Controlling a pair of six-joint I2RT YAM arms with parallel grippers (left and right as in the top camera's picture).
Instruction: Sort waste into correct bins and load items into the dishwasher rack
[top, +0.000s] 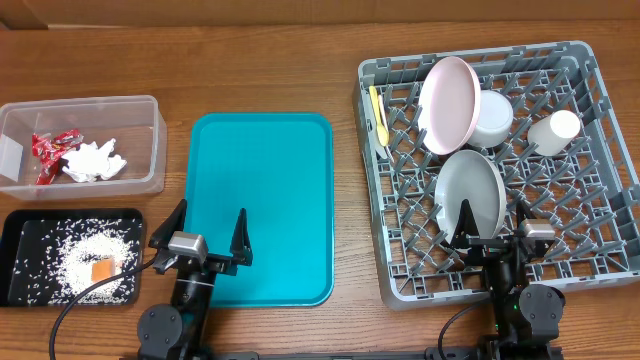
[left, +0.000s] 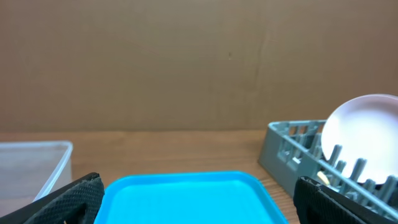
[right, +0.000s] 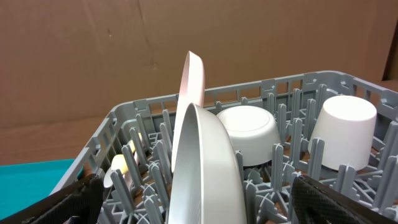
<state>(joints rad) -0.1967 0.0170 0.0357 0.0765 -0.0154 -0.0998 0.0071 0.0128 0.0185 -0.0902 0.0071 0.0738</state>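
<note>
Two pincers hung at the near edge of the bench (top: 300, 60), both released, jaws spread wide, gripping nothing. Left pincer (top: 212, 212) hovered over the near-left corner of the teal tray (top: 265, 170), one finger out past the tray's left edge, the other over the teal. Just left of it sat the black tray (top: 14, 222) at the bench's near-left corner, holding scattered rice grains (top: 65, 255) and an orange cube (top: 102, 272) lying in the rice toward the right side. Right pincer (top: 492, 212) hovered over the near side of the dishwasher rack (top: 372, 150), a finger on either side of the grey-green plate (top: 470, 185); contact could not be told. That plate stood on edge between pegs, near the rack's middle. Behind it the pink plate (top: 450, 100) also stood on edge, leaning. The white bowl (top: 494, 120) was upside down just right of it, close against it. Farther right, the white cup (top: 556, 130) appeared base up among the pegs, apart from the bowl. The yellow spoon (top: 380, 115) lay along the rack's left side, left of the pink plate. Far left on the bench, beyond the black tray, stood the clear tub (top: 150, 110) with red wrappers (top: 50, 150) and white tissue (top: 95, 162) inside, side by side and touching.
</note>
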